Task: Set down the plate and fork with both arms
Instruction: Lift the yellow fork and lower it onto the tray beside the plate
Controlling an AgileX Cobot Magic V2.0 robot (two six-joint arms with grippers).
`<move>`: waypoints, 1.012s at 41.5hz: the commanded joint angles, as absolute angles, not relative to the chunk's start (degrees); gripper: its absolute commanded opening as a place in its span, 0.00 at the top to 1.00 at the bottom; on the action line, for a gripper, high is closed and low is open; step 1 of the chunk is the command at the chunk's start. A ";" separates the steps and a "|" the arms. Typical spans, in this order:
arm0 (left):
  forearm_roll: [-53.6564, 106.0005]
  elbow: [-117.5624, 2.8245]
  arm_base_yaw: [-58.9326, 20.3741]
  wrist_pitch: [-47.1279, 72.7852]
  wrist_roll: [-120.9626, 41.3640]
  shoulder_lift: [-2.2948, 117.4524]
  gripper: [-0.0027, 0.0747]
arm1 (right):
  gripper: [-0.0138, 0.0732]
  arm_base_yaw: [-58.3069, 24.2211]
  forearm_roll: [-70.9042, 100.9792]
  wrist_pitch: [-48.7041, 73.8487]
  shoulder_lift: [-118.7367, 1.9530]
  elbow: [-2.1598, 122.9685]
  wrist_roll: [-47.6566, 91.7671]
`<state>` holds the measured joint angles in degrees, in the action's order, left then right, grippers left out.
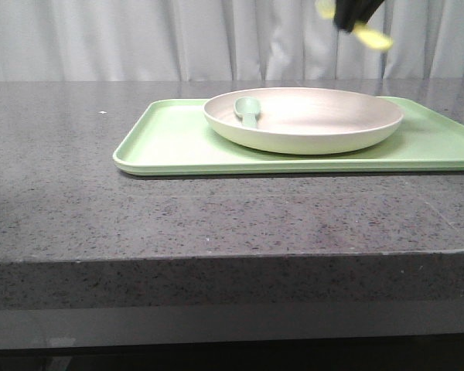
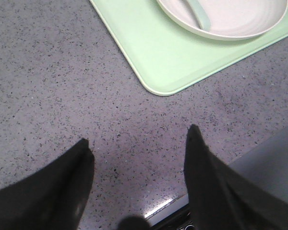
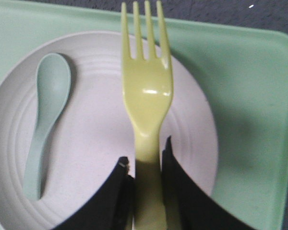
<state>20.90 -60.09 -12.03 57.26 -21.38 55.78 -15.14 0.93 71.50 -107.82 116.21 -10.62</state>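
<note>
Gripped by its handle in the right hand (image 3: pixel 146 179), fork (image 3: pixel 146 91) points tines-outward above plate (image 3: pixel 101 143).

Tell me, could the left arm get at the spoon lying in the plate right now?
Probably yes: the left gripper is open over bare table, and the spoon lies uncovered in the plate, with the right gripper holding the fork high above.

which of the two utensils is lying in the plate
The pale green spoon lies in the plate. The yellow fork does not: the right hand grips its handle and holds it in the air above the plate.
</note>
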 commanded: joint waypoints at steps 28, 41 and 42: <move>22.71 -61.56 -11.94 54.59 -21.21 55.29 0.43 | 0.80 -3.07 1.00 65.74 -97.46 92.36 -4.13; 22.71 -61.56 -11.94 54.59 -21.21 55.29 0.43 | 0.80 -3.07 5.59 61.99 -102.97 92.25 -4.13; 22.71 -61.56 -11.94 54.59 -21.21 55.29 0.43 | 0.80 -3.07 5.59 61.99 -103.41 92.25 -4.13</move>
